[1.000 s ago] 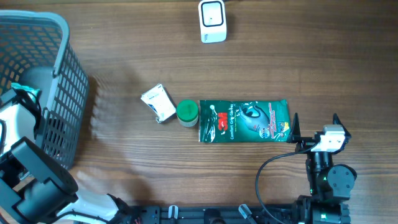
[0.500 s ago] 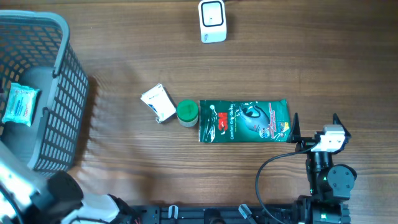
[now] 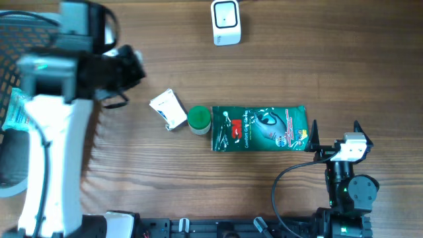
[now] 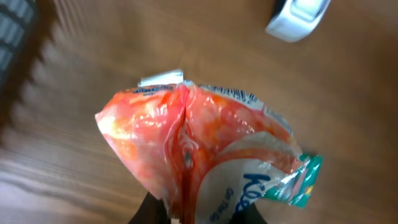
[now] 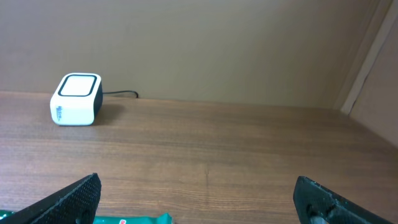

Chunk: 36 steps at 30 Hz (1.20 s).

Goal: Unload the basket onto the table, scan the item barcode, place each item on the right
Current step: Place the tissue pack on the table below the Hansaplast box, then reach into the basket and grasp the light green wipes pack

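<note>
1. Step in hand, as we read it: put the held item down on the worktop beside the small white box, with the scan still to come.
2. The left gripper (image 4: 196,216) is clenched on the bottom of an orange-and-white packet (image 4: 199,149); the packet hangs above the left part of the worktop (image 3: 165,192), near the far-left corner, between the basket (image 3: 8,46) and the small white box (image 3: 168,109); the arm is blurred in the overhead view.
3. The right gripper (image 3: 334,139) sits by the near-right corner with its fingers spread wide and nothing in them, just beside the right end of the green packet (image 3: 260,127); we'd leave it parked.
4. The scanner stands at the far edge, about the middle, apart from everything else; its flat face seems to point up, so we'd later bring the packet over it rather than beside it.
5. We can see part of a barcode from the wrist camera, along the packet's upper edge; we'd later turn the wrist slowly over the scanner until it catches.
6. Doing it well: the film is floppy and wrinkled, so set it down gently, fairly flat on the worktop; pass clear of the green-lidded jar (image 3: 198,120) and the box.
</note>
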### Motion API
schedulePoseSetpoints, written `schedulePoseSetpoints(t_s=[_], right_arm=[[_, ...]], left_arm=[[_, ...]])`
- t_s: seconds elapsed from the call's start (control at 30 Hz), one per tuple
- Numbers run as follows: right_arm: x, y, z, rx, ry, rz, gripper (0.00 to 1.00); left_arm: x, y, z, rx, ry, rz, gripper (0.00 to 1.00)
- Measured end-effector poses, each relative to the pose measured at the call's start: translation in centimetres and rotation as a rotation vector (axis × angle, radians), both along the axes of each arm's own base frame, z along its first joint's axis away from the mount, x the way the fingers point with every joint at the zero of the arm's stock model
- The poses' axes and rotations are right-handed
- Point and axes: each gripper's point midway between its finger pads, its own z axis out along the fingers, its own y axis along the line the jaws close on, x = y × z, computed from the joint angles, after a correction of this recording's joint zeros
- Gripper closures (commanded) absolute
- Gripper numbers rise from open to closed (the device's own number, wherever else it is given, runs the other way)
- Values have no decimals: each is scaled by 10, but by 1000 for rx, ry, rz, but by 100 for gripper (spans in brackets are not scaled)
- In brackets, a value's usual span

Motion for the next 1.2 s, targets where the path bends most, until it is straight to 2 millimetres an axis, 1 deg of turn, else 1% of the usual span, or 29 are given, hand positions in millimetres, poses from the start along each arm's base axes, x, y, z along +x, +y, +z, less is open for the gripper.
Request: schedulePoseSetpoints(t_s=[0.03,0.07,0.13,0.17,0.23,0.27,0.3,0.33,0.37,0.4,0.47,0.5,0.53,0.63,0.7,0.73,0.77,0.8,0.87,0.9,0.93,0.97,1.0,1.03,1.07,1.1,1.13,1.17,1.2], right_arm=[[0,0,0,0,1,0,0],[0,0,0,0,0,0,0],[0,0,0,0,-2,0,0],[0,0,0,0,-1,0,0],[0,0,0,0,-1,0,0],[0,0,0,0,-2,0,0],[0,0,0,0,-1,0,0],[0,0,0,0,-2,0,0],[0,0,0,0,-2,0,0],[0,0,0,0,-2,0,0],[0,0,0,0,-1,0,0],[0,0,0,0,-2,0,0],[0,0,0,0,-2,0,0],[0,0,0,0,-1,0,0],[0,0,0,0,-1,0,0],[0,0,0,0,2,0,0],[0,0,0,0,1,0,0],[0,0,0,0,1,0,0],[0,0,0,0,2,0,0],[0,0,0,0,2,0,0],[0,0,0,0,1,0,0],[0,0,0,0,2,0,0],[0,0,0,0,1,0,0],[0,0,0,0,1,0,0],[0,0,0,0,1,0,0],[0,0,0,0,1,0,0],[0,0,0,0,1,0,0],[0,0,0,0,1,0,0],[0,0,0,0,1,0,0]], left_arm=[[5,-10,-32,2,48,-17,96],[11,-17,-56,3,59,-25,96],[11,-28,-107,5,114,-26,96],[6,-32,-138,6,150,-24,96],[-6,-37,-178,8,196,-21,94],[-23,-38,-213,13,245,-14,87],[-36,-38,-231,19,283,-9,87],[-46,-39,-245,23,303,-10,93],[-52,-39,-252,26,316,-8,94],[-55,-41,-256,27,320,-11,90],[-55,-52,-256,23,304,-36,51],[-54,-56,-256,21,292,-48,28],[-52,-61,-255,16,278,-56,0],[-56,-72,-254,19,279,-90,0],[-62,-65,-239,60,322,-78,0],[-61,-57,-218,103,337,-60,0],[-43,-51,-175,138,269,-32,0],[-21,-42,-112,164,141,6,0],[-2,-27,-29,182,-50,59,0],[12,-4,50,188,-265,151,0],[12,10,80,186,-348,202,0],[6,41,118,201,-446,303,0],[-4,76,145,225,-518,419,0],[-17,112,156,263,-540,543,0],[-35,150,156,306,-516,687,0],[-41,167,151,313,-491,760,0],[-45,182,143,310,-460,819,0],[-50,205,128,317,-402,907,0],[-56,236,100,313,-312,1019,0]])
